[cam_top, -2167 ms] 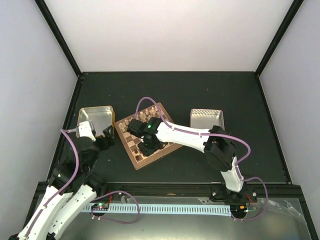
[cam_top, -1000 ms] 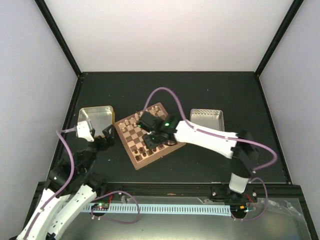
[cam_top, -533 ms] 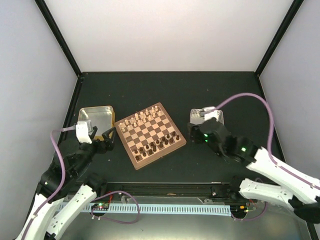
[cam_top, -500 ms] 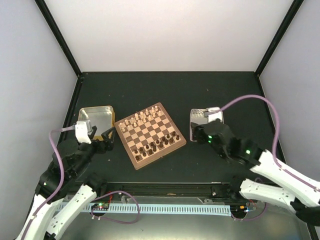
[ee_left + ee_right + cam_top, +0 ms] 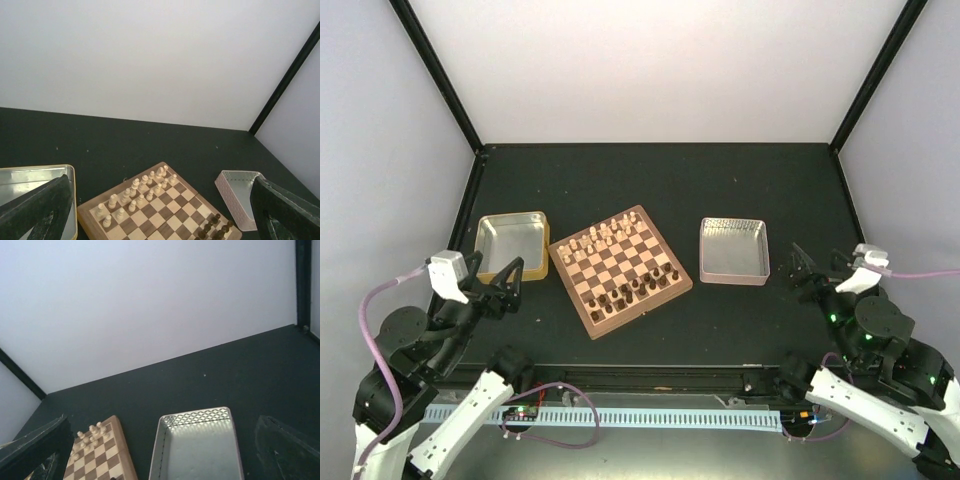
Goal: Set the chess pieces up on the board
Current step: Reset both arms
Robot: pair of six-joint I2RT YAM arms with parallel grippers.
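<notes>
The board (image 5: 607, 271) lies slightly turned at the table's middle. Cream chess pieces (image 5: 601, 237) fill its two far rows, and dark chess pieces (image 5: 635, 290) stand along its near side. Both arms are pulled back, clear of it. My left gripper (image 5: 497, 270) hovers open and empty near the front left, and in its wrist view the gripper (image 5: 159, 210) frames the board (image 5: 172, 192) with cream pieces (image 5: 142, 187) and dark pieces (image 5: 212, 227). My right gripper (image 5: 817, 265) is open and empty at the front right. The right wrist view has that gripper (image 5: 160, 450) and the board's corner (image 5: 107, 455).
A gold-sided tin (image 5: 510, 238) sits left of the board, seen also as a gold tin (image 5: 30, 177) by the left wrist. A silver tin (image 5: 733, 250) with nothing in it lies to the right, showing as a tin (image 5: 200, 450) and a tin (image 5: 235, 192). Black frame rails edge the table.
My right arm left the board, swung right past the silver tin and drew back to the front right, jaws opening wide. The left arm also rose and drifted slightly left.
</notes>
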